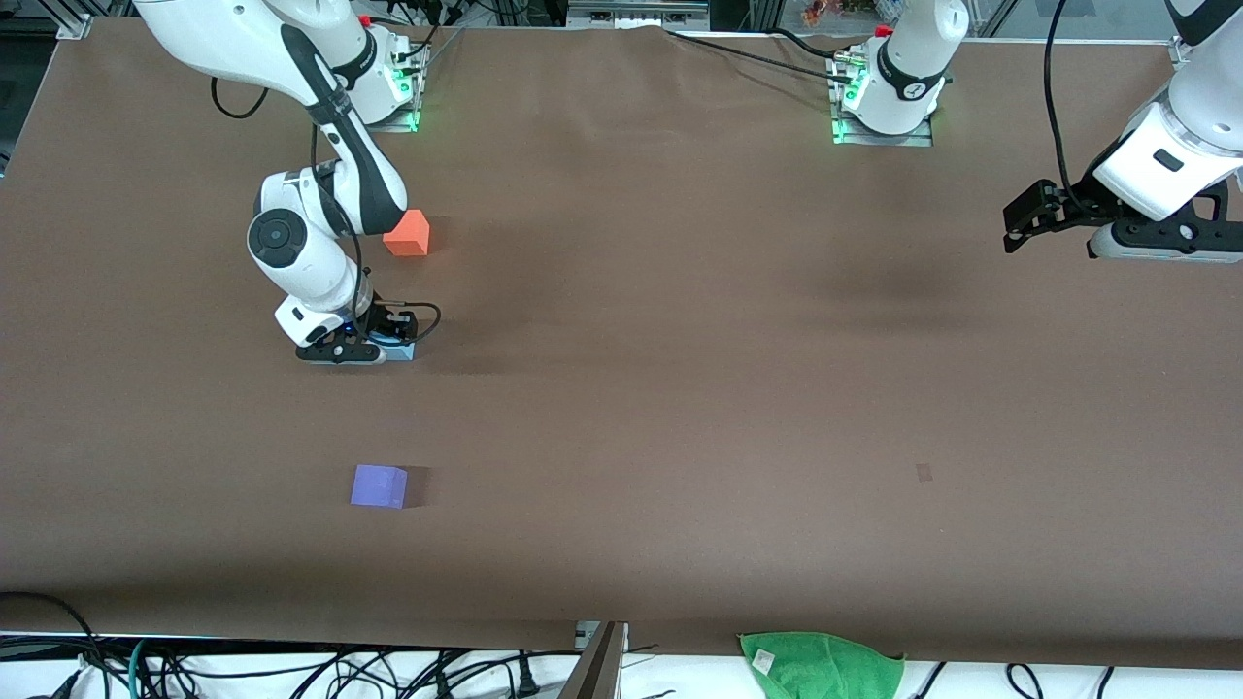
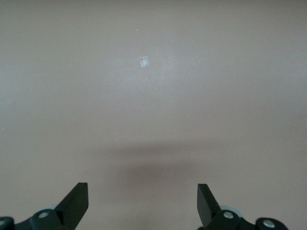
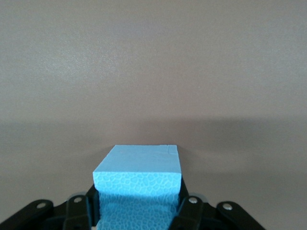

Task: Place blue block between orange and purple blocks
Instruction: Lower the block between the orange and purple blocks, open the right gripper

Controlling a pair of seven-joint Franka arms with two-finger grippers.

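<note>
The light sky-blue block (image 1: 404, 351) sits low at the table between the fingers of my right gripper (image 1: 361, 346), which is shut on it. In the right wrist view the blue block (image 3: 138, 173) fills the gap of the right gripper (image 3: 138, 207), with both fingers against its sides. The orange block (image 1: 407, 233) lies farther from the front camera than the blue one. The purple block (image 1: 379, 485) lies nearer. My left gripper (image 1: 1016, 225) waits open and empty in the air over the left arm's end of the table; its fingers (image 2: 76, 203) stand wide apart.
A green cloth (image 1: 821, 664) lies at the table's edge nearest the front camera. A small pale mark (image 1: 923, 473) is on the brown table cover and also shows in the left wrist view (image 2: 144, 62). Cables run below the table's near edge.
</note>
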